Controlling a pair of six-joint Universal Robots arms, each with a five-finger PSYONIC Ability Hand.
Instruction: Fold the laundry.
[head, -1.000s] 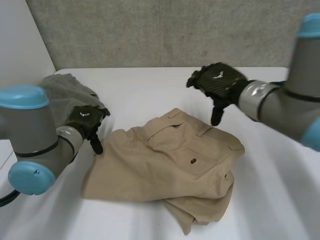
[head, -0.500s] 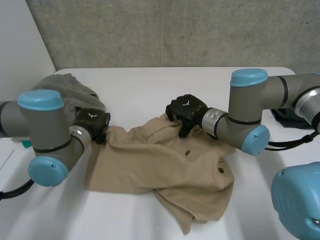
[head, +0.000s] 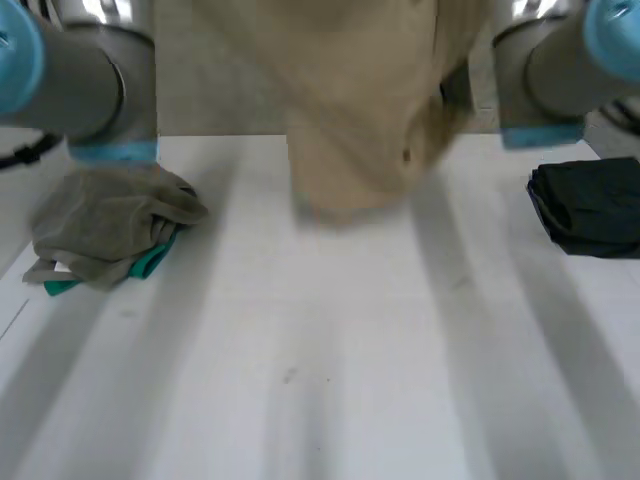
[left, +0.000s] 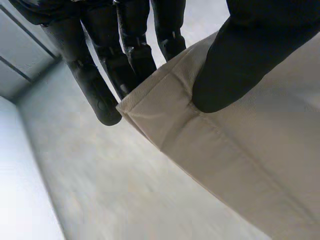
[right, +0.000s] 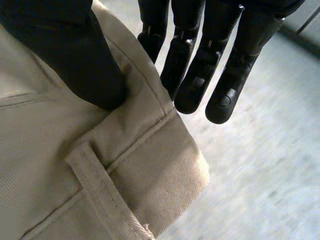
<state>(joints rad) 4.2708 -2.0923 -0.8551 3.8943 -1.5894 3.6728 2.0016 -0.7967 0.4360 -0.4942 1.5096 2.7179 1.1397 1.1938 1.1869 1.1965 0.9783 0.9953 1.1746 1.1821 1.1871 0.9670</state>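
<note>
You're holding the tan trousers (head: 350, 110) in the air above the white table (head: 320, 380), long axis running sideways between your hands and waistband at the right. Left hand (left: 240, 65) thumb-pinches an edge corner, and right hand (right: 75, 55) pinches the waistband by a belt loop. I'd hold both pinches level and spread wide so it drapes flat.

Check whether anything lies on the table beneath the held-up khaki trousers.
Nothing visible does: the table beneath the khaki trousers is bare. The grey cloth pile lies off to the left, the black folded cloth off to the right.
</note>
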